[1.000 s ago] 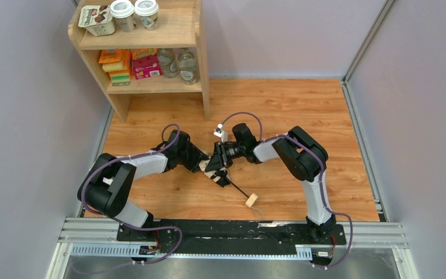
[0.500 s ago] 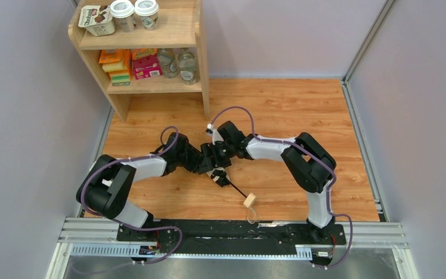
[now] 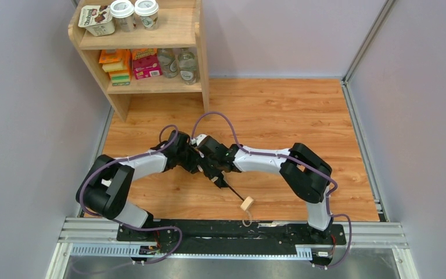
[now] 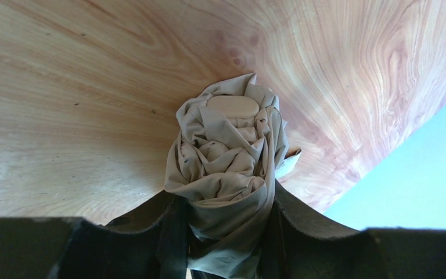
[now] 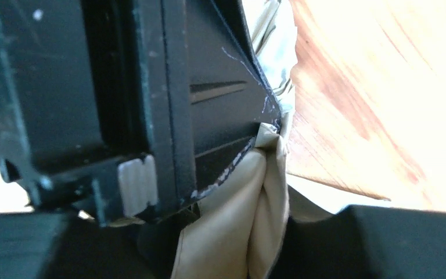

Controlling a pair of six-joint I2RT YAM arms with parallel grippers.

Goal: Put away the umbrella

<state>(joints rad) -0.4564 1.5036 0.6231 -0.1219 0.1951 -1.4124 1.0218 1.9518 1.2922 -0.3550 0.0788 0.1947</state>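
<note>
Umbrella [image 3: 236,194], one, lay bunched on the table [image 3: 302,110] in front of the shelf [image 3: 200,70], its handle [image 3: 247,203] toward the near edge. Left gripper [image 4: 226,218] clamped the cloth; right gripper [image 5: 232,244] pinched it too. Bare wood spread right of the shelf. On the shelf were three tubs [image 3: 122,14] on top, with boxes [image 3: 130,64] and two bottles [image 3: 177,64] below.
</note>
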